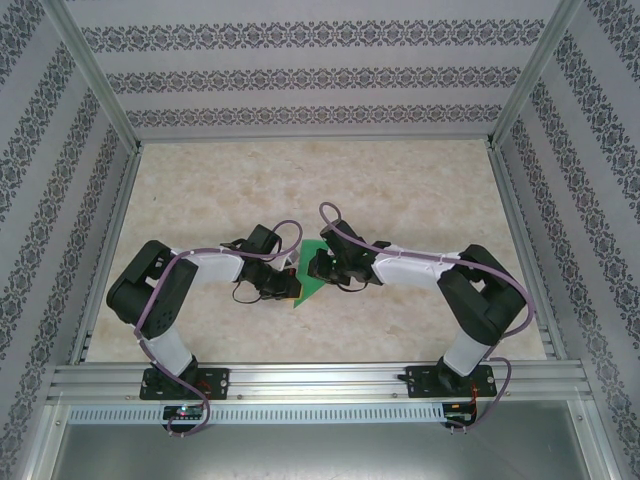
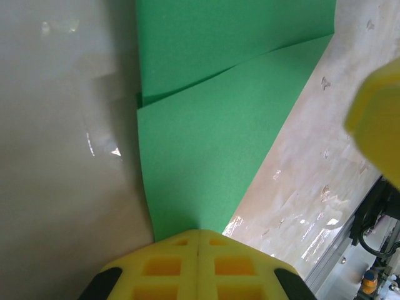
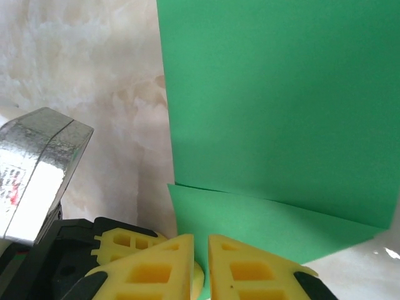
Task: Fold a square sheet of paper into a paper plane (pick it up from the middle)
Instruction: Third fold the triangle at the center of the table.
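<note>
The square sheet of paper (image 1: 312,272) sits part-folded on the desk (image 1: 400,190), right between your two sets of fingers, which meet over it almost tip to tip. Look at your left fingers (image 2: 199,240): pressed flat together, no gap at all, tips down on the near point of the green. The sheet spreads across both tips rather than between them, and it fans out straight ahead. One flap lies over another there, its slanted edge crossing a little beyond the tips. Over to your right fingers (image 3: 182,245): just a thin slit between them, very narrow, and the paper starts right at their tips and runs on ahead. A lower layer peeks out nearest the tips, and the edge of the big upper panel lies just past it. Left of those right fingers, it's marbled desk and your left gripper.
</note>
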Robot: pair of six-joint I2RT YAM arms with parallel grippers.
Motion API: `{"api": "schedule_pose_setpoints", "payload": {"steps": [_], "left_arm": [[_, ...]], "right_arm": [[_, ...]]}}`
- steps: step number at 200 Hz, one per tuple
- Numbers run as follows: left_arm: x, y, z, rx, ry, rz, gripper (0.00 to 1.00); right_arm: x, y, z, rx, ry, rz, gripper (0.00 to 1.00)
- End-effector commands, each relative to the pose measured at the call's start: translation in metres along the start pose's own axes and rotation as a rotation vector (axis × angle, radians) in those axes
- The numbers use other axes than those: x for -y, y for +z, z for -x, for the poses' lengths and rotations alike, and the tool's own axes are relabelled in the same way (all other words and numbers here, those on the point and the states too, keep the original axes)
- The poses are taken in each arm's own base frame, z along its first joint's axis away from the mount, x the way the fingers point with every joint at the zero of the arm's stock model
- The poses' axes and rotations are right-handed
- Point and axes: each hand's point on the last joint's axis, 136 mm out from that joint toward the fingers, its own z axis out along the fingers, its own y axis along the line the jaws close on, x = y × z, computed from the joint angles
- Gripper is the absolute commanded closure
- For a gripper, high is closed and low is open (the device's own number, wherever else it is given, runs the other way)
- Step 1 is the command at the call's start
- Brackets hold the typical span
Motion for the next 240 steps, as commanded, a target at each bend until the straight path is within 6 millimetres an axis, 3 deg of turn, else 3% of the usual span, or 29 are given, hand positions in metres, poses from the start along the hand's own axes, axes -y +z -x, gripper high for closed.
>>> {"api": "schedule_pose_setpoints", "payload": {"steps": [1,16,69,151,172,216,240], "left_arm": [[-0.044,0.010,-0.019,-0.052,-0.055,0.149,0.97],[-0.045,0.011,-0.020,-0.052,-0.059,0.150,0.97],[-0.052,0.010,-0.023,-0.059,-0.066,0.179,0.97],[-0.059,0.011,-0.031,-0.067,-0.071,0.199,0.97],[-0.059,0.011,-0.031,-0.065,-0.068,0.198,0.97],[-0.054,0.010,-0.027,-0.063,-0.062,0.185,0.97],[-0.051,0.009,-0.026,-0.061,-0.064,0.176,0.97]], "right_arm": [[-0.003,0.014,-0.001,-0.029,0.006,0.029,0.85],[0.003,0.021,0.001,-0.032,0.010,0.017,0.86],[0.066,0.030,-0.004,-0.040,0.069,-0.137,0.87],[0.102,0.008,0.028,0.021,0.087,-0.111,0.84],[0.097,-0.001,0.034,0.041,0.086,-0.081,0.83],[0.043,-0.031,0.042,0.111,-0.012,0.025,0.81],[0.021,-0.024,0.034,0.091,-0.030,0.088,0.79]]}}
